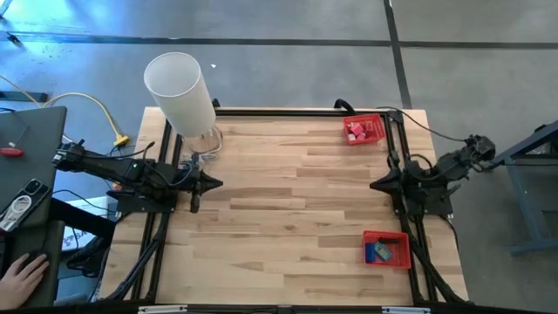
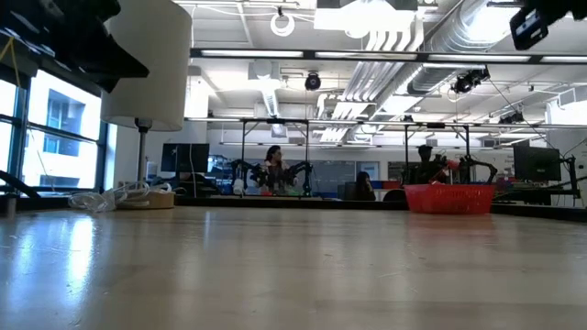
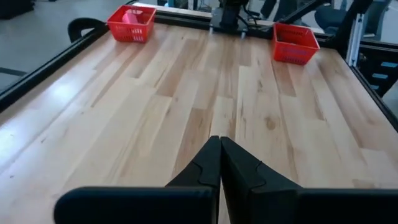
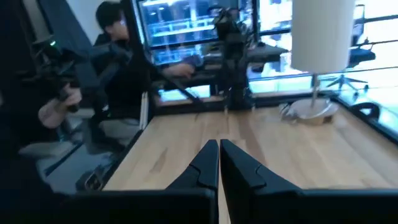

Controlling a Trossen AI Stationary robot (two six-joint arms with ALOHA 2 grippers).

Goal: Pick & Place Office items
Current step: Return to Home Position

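Two red trays stand near the table's right side. The far tray [image 1: 364, 129] holds pink and red pieces [image 1: 355, 132]; the near tray [image 1: 386, 249] holds blue, teal and dark pieces [image 1: 380, 253]. In the left wrist view the trays show as the pink-filled one [image 3: 131, 23] and the other [image 3: 294, 42]. My left gripper [image 1: 218, 183] is shut and hovers at the table's left side, pointing right; its tips [image 3: 220, 140] meet. My right gripper [image 1: 373, 185] is shut at the right side, pointing left, its tips [image 4: 219, 144] together. Neither holds anything.
A tall white cylinder lamp [image 1: 180, 92] stands on a base with cords [image 1: 202, 144] at the far left corner. A black frame [image 1: 279, 112] borders the table. Bare wood [image 1: 288, 201] lies between the arms. A person's hand [image 1: 22, 272] rests left of the table.
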